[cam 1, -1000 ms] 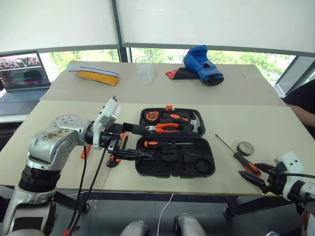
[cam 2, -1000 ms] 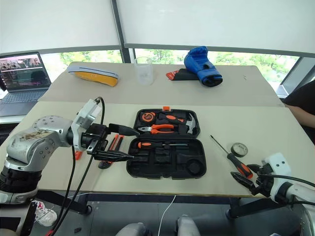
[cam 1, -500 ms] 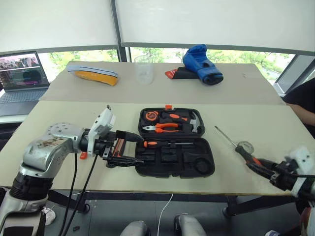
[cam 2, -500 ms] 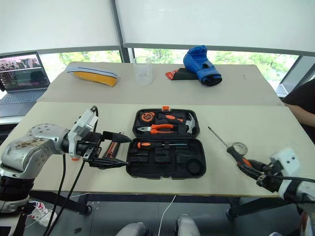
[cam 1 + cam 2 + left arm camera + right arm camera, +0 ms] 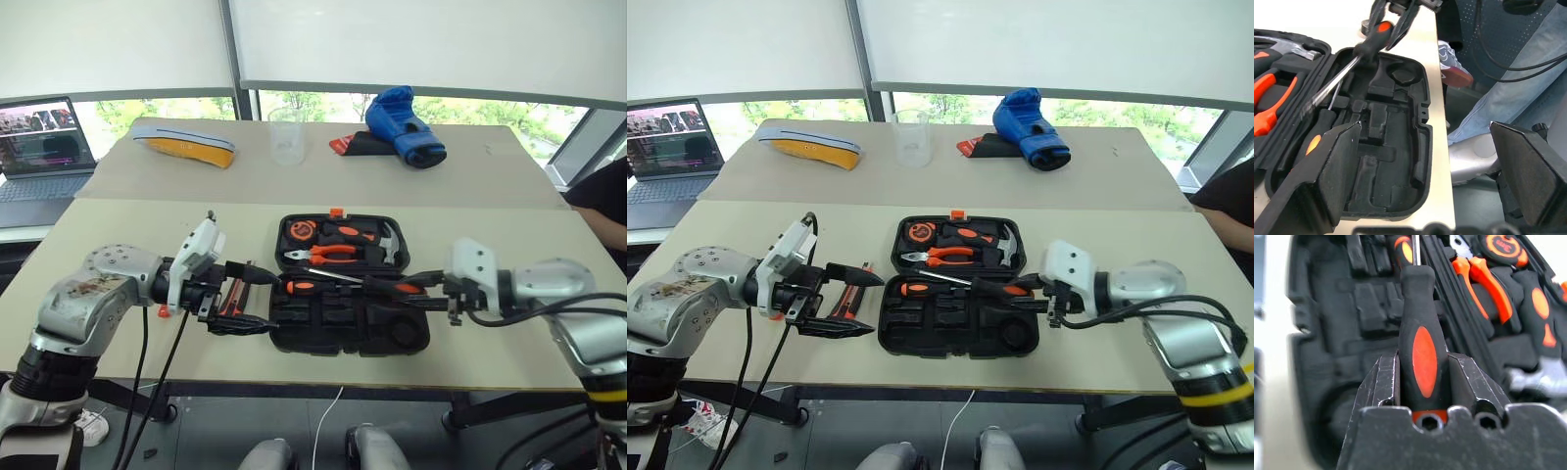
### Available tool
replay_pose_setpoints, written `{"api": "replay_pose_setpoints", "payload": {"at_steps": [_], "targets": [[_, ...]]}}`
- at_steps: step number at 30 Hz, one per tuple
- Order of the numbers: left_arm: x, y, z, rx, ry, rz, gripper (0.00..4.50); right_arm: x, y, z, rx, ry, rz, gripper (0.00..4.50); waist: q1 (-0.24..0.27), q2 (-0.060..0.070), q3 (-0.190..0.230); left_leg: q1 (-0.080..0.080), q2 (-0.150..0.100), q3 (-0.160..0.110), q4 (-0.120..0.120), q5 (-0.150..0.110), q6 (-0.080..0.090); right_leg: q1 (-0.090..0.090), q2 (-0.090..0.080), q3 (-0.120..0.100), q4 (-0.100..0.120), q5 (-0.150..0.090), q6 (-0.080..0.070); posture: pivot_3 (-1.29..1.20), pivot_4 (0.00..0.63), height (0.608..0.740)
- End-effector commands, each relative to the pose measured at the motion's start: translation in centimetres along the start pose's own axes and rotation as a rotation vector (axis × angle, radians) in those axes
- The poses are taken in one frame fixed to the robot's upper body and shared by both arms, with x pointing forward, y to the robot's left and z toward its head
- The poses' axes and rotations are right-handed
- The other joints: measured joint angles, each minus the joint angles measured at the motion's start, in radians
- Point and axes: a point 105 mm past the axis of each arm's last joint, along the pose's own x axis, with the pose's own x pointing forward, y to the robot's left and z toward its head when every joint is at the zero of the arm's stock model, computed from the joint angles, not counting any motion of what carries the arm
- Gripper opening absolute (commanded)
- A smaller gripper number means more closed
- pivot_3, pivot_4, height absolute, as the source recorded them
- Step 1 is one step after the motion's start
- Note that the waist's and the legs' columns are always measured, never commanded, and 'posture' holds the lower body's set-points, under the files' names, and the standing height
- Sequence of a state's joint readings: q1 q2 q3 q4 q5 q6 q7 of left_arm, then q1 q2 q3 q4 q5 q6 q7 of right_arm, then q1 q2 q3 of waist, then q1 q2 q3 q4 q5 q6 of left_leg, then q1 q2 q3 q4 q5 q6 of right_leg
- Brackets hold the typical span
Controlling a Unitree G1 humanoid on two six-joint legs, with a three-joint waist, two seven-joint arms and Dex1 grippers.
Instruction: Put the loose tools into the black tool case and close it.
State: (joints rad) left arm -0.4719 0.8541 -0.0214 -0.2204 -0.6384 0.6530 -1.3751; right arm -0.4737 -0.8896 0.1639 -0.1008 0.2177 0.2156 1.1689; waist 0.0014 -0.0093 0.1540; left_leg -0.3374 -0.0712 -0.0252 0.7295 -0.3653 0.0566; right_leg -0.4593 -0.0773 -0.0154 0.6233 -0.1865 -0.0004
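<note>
The black tool case lies open on the near table, with a black-and-orange screwdriver lying in its front half. My right gripper hovers over that half, shut on the handle of another black-and-orange screwdriver whose shaft points left. At the case's left edge, my left gripper is wide open and holds nothing. The orange-black utility knife lies on the table below it. A small orange piece shows beside the left wrist.
Orange-handled pliers, a hammer and a tape measure sit in the case's far half. On the far table are a blue boxing glove, a clear cup and a yellow object. A laptop stands far left, a person at right.
My right arm swung left from the table's front right corner, lifting the screwdriver over the open case and rolling its wrist. The left gripper drew back slightly left off the case.
</note>
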Motion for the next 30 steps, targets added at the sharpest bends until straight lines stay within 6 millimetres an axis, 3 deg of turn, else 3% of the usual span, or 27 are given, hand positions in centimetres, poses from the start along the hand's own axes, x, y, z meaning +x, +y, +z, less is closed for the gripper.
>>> {"api": "replay_pose_setpoints", "payload": {"at_steps": [1, 15, 17, 18, 20, 25, 27, 30], "targets": [[0.0, 0.0, 0.9, 0.062, -0.005, 0.010, 4.50, 0.3, -0.4, -0.7, -0.122, 0.047, 0.029, 1.02, 0.001, 0.000, 0.000, 0.000, 0.000, 0.000, 0.000, 0.000, 0.000, 0.000, 0.000, 0.000, 0.000, 0.000, 0.000, 0.00, 0.150, 0.731], [0.1, 0.3, 1.3, 0.077, -0.012, 0.026, 4.50, 1.1, -0.7, -1.1, -0.150, 0.039, 0.038, 1.02, -0.009, 0.000, 0.000, 0.001, 0.000, -0.001, 0.000, 0.000, -0.001, 0.000, 0.000, 0.002, 0.001, 0.000, 0.000, 0.00, 0.150, 0.731], [0.2, 0.4, 1.4, 0.078, -0.014, 0.027, 4.50, 1.2, -0.9, -1.1, -0.157, 0.038, 0.034, 2.02, -0.009, 0.000, 0.000, 0.001, 0.000, -0.001, 0.000, 0.000, -0.001, 0.000, 0.000, 0.002, 0.001, 0.000, 0.000, 0.00, 0.150, 0.731], [0.2, 0.4, 1.4, 0.079, -0.014, 0.027, 4.50, 1.2, -1.0, -1.0, -0.155, 0.036, 0.027, 2.16, -0.010, 0.000, 0.000, 0.001, 0.000, -0.001, 0.000, 0.000, -0.001, 0.000, 0.000, 0.002, 0.001, 0.000, 0.000, 0.00, 0.150, 0.731], [0.2, 0.4, 1.4, 0.080, -0.014, 0.027, 4.50, 1.3, -1.3, -0.8, -0.139, 0.025, 0.014, 2.87, -0.012, 0.000, 0.000, 0.001, 0.000, -0.001, 0.000, 0.000, -0.001, 0.000, 0.000, 0.002, 0.001, 0.000, 0.000, 0.00, 0.150, 0.731], [0.3, 0.5, 1.4, 0.080, -0.016, 0.030, 4.50, 1.5, -2.2, 1.8, -0.037, -0.089, -0.024, 4.46, -0.014, 0.000, 0.000, 0.001, 0.000, -0.001, 0.000, 0.000, -0.001, -0.001, 0.000, 0.002, 0.001, 0.000, 0.000, 0.00, 0.150, 0.731], [0.3, 0.5, 1.4, 0.080, -0.016, 0.031, 4.50, 1.9, -1.9, 2.8, 0.019, -0.137, 0.005, 4.30, -0.014, 0.000, 0.000, 0.001, 0.000, -0.001, 0.000, 0.000, -0.001, -0.001, 0.000, 0.002, 0.001, 0.000, -0.001, 0.00, 0.150, 0.731], [0.4, 0.6, 1.3, 0.079, -0.017, 0.033, 4.50, 2.6, -1.6, 3.4, 0.041, -0.158, 0.021, 3.55, -0.013, 0.000, 0.000, 0.001, 0.000, -0.001, 0.000, 0.000, -0.001, -0.001, 0.000, 0.002, 0.001, 0.000, -0.001, 0.00, 0.150, 0.731]]}}
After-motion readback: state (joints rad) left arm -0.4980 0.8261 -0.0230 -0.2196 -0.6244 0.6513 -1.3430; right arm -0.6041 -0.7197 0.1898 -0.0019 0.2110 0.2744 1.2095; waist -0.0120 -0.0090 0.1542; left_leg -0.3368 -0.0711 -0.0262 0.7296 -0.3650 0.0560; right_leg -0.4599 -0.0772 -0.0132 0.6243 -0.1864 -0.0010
